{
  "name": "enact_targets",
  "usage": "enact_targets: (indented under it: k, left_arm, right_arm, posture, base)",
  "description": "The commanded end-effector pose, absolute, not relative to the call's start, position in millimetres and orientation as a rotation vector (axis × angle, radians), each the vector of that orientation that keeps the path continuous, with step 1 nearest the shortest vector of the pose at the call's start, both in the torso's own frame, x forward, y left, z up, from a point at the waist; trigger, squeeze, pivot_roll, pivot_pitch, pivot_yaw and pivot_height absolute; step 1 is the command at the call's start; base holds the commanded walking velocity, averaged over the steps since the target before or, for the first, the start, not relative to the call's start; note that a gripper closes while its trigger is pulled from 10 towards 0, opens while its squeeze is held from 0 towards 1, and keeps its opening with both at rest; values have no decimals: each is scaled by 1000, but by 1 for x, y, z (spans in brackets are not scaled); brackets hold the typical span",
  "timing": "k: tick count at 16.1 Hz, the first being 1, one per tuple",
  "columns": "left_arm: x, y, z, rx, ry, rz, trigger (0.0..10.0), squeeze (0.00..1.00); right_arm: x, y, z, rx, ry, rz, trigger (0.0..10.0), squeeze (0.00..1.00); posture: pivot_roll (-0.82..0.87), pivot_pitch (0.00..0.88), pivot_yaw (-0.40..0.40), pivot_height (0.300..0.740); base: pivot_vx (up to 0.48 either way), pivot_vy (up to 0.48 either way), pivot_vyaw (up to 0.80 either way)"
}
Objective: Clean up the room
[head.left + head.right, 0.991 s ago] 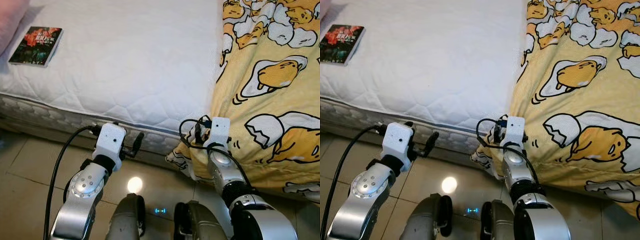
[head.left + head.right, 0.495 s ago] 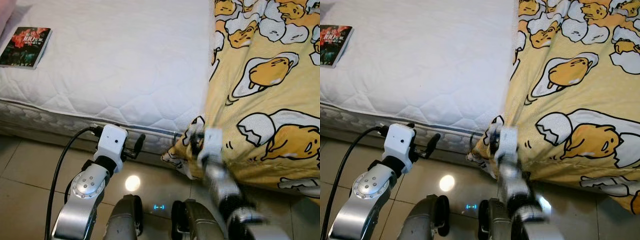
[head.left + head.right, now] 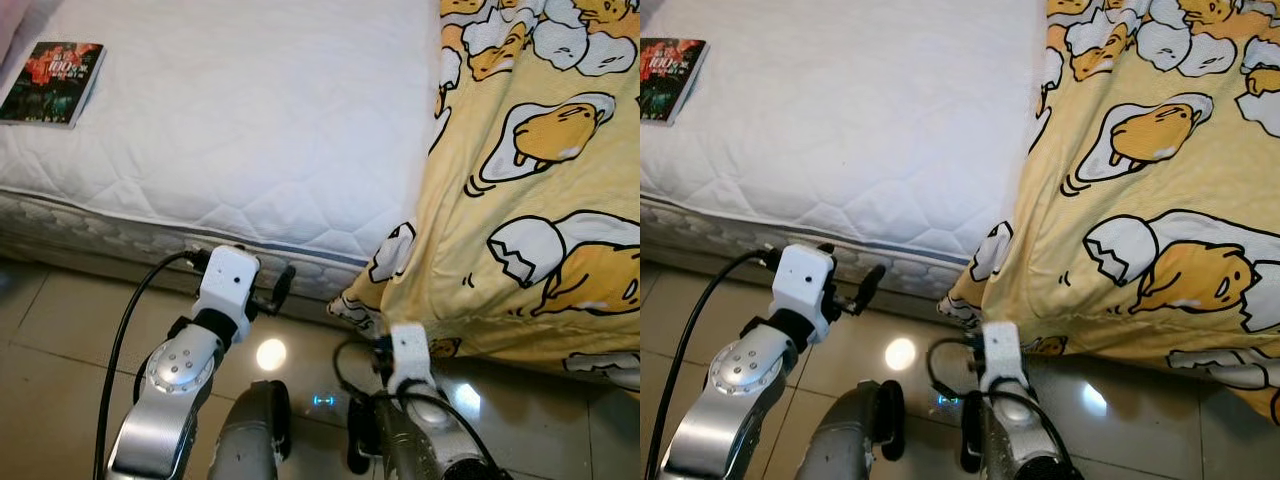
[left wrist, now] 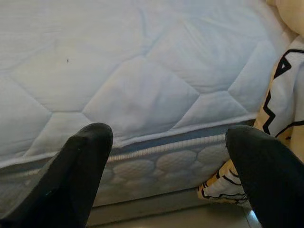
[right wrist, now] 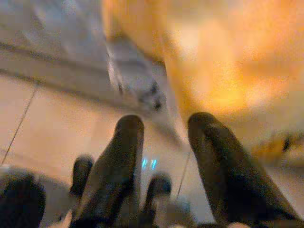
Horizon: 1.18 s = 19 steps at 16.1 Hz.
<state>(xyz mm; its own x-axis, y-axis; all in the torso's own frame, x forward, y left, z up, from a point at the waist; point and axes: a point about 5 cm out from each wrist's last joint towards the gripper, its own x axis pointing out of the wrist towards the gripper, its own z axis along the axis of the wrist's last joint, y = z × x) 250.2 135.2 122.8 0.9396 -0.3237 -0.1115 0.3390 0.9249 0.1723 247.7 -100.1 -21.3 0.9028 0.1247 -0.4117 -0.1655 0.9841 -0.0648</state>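
In the eye views the blanket point(image 3: 540, 200) hangs off the bed point(image 3: 250, 130) near the low right gripper point(image 3: 385, 350), risking a snag; the wrist views show left gripper point(image 4: 166, 156) fingers wide and empty, right gripper point(image 5: 164, 156) fingers parted, holding nothing.

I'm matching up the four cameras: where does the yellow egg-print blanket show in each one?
Left eye view: yellow egg-print blanket fills the right side, hanging off the mattress.
Right eye view: right half.
Left wrist view: a strip at the frame's right edge.
Right wrist view: blurred orange-yellow mass, upper right.
Shared landmark: the blanket's hanging corner at the mattress edge.
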Motion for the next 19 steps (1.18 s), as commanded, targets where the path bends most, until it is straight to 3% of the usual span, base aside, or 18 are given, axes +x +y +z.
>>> enact_targets:
  k: [1, 6, 15, 19]
  left_arm:
    - [247, 135, 117, 182, 111, -351, 10000, 0]
    - [244, 131, 115, 175, 111, -362, 10000, 0]
    - [245, 127, 115, 172, 106, -367, 10000, 0]
    - [244, 127, 114, 173, 106, -361, 10000, 0]
  right_arm:
    - [255, -96, -4, -142, 284, 150, 10000, 0]
    - [277, -98, 41, -143, 45, 61, 10000, 0]
    - [326, -69, 68, -159, 56, 163, 10000, 0]
    - [335, -85, 62, -240, 132, 81, 10000, 0]
  posture:
    - [159, 299, 23, 699]
    - [155, 293, 19, 699]
    - [177, 284, 12, 699]
    - [188, 289, 1, 699]
  base:
    - [0, 0, 0]
    - [0, 0, 0]
    - [0, 0, 0]
    - [0, 0, 0]
